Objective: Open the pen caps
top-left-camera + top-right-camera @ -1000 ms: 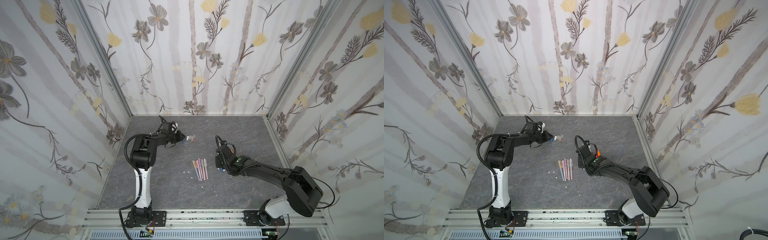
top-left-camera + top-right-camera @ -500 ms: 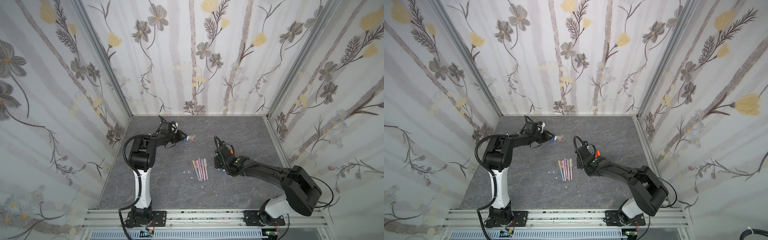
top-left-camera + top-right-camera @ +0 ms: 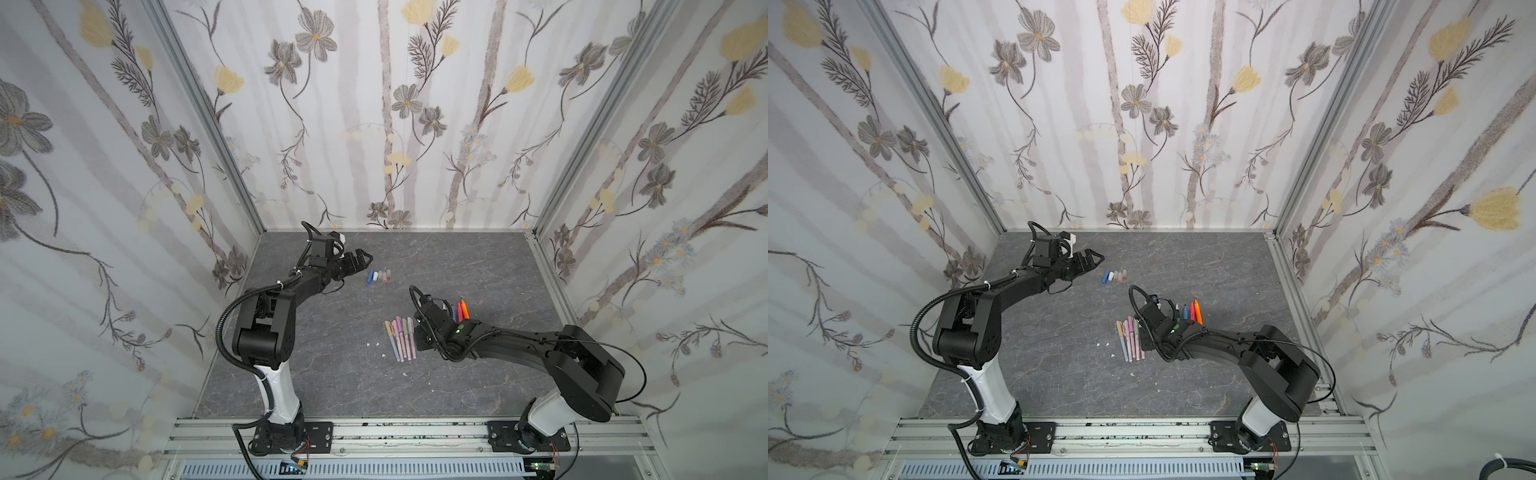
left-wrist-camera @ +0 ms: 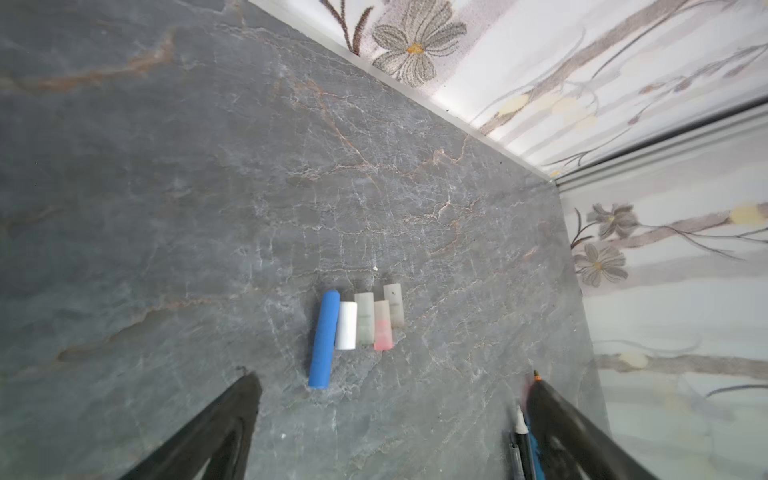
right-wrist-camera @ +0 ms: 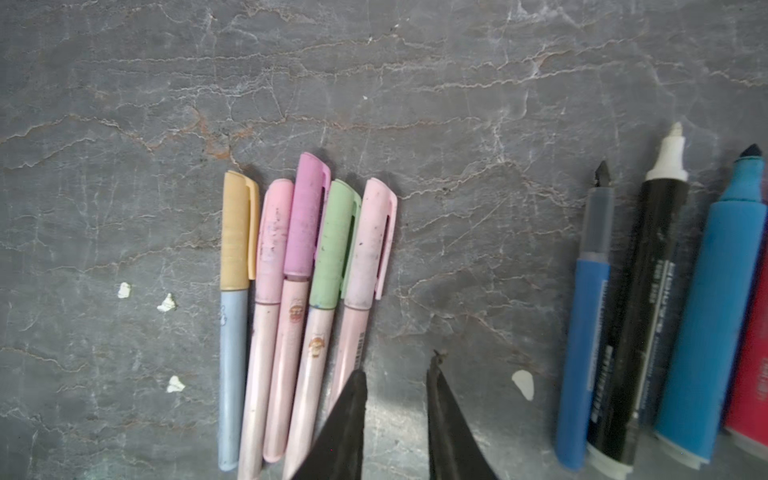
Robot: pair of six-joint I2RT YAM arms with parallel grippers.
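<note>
Nearest the front rail, five pastel pens [image 5: 291,332] are seen laid side by side on the grey table [image 3: 332,374], each with its cap on: a yellow cap [image 5: 235,230], a pink cap [image 5: 274,241], a purple cap [image 5: 305,216], a green cap [image 5: 336,245] and a pale pink cap [image 5: 372,241]. A few white specks [image 5: 124,290] are scattered beside them. The right gripper [image 5: 395,370] is held low over the barrel ends of these pens, its jaws set narrowly apart with only bare table between them. Nothing is gripped, though whether one finger rests on the outermost pink barrel cannot be told from the wrist view. Just beside them, four uncapped markers [image 5: 640,311] are lined up, and an orange marker [image 3: 1198,313] is shown with them in a top view. Farther back, well apart from the pens, five loose pen caps [image 4: 365,318] are set in a close row: a long blue cap [image 4: 324,338], a white cap [image 4: 346,325] and three that look clear or pink-tinted. The left gripper [image 4: 392,382] is poised just short of that row, jaws spread wide and empty. A second earlier it was nearly closed close by the row; it has since been opened fully, while the right arm has moved left to the pastel pens.
</note>
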